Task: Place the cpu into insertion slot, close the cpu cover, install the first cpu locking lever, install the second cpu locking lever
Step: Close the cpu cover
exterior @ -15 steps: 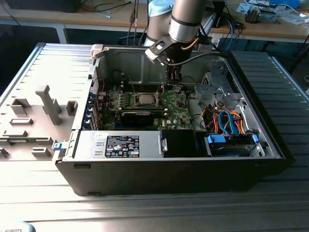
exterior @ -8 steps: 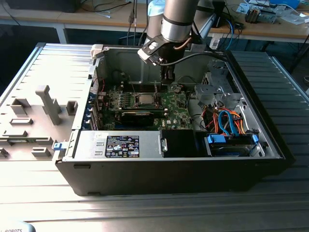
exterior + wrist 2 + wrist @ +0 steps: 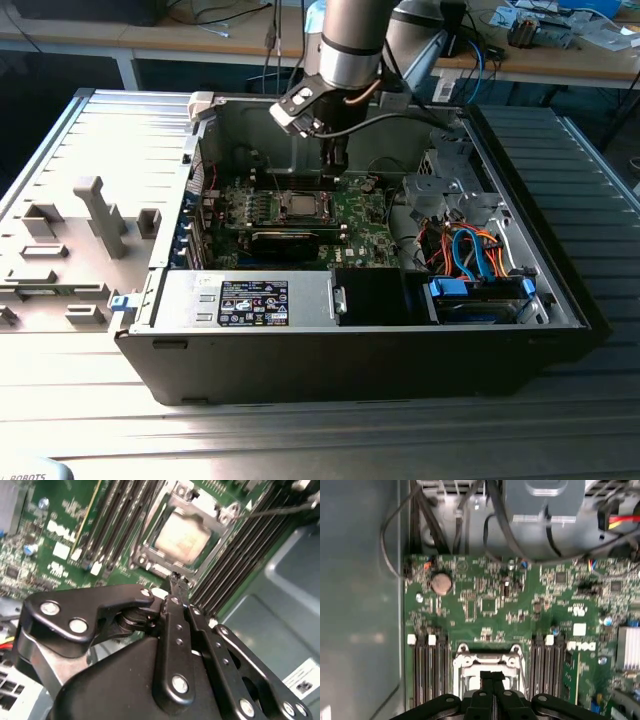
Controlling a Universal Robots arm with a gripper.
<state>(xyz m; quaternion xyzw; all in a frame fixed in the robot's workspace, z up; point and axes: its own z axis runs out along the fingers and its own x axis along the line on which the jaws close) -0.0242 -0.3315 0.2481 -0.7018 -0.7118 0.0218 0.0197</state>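
Nearest, black metal pincer (image 3: 176, 582), pinched narrow on nothing, at one o'clock of small silver-grey square cpu (image 3: 300, 207) in exterior view, itself seated beneath closed thin square metal cpu cover (image 3: 150, 540). Probably best: stay narrow, press gently, avoid chip.

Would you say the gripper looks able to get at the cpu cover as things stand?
Probably yes: the gripper hangs close by the cpu cover, nothing lies between them, and the case is open.

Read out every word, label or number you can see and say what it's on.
Black sticker on the grey housing: print too small to read.
White label on the case wall: blurred.
White marks on the motherboard: blurred, unreadable.
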